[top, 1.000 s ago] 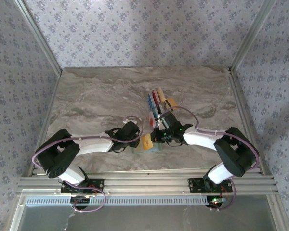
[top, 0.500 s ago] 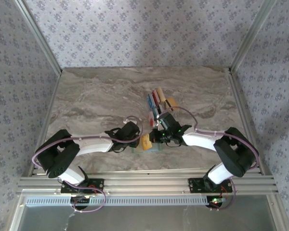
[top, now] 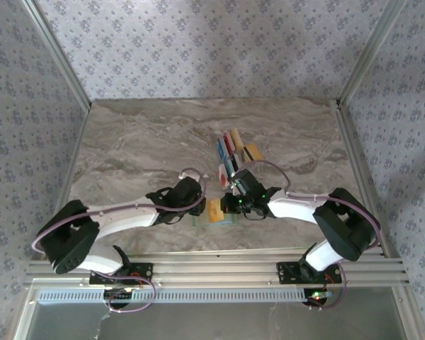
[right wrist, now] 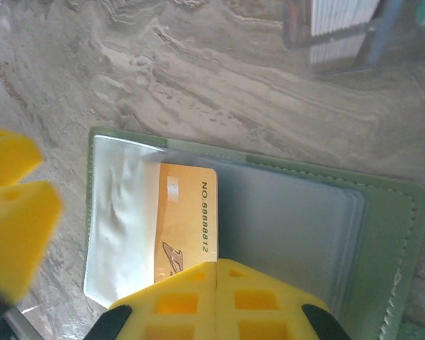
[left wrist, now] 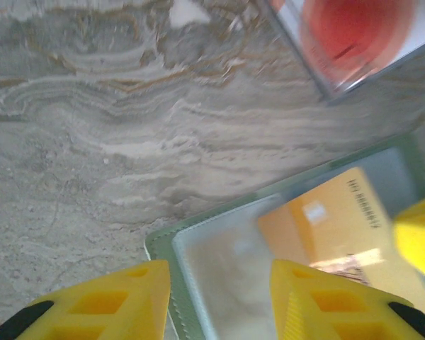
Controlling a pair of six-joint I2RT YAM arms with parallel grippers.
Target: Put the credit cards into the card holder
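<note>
Now | right fingers [right wrist: 198,280] pinch tan card [right wrist: 188,219] | partly inside card holder [right wrist: 389,212]

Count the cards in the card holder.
1: a tan card in the clear pocket of the card holder, at the right gripper. Others may be hidden behind the frosted sleeves.

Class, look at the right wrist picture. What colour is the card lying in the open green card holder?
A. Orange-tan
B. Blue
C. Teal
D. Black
A: the card lying in the open card holder is orange-tan, with a printed number along its edge.
</note>
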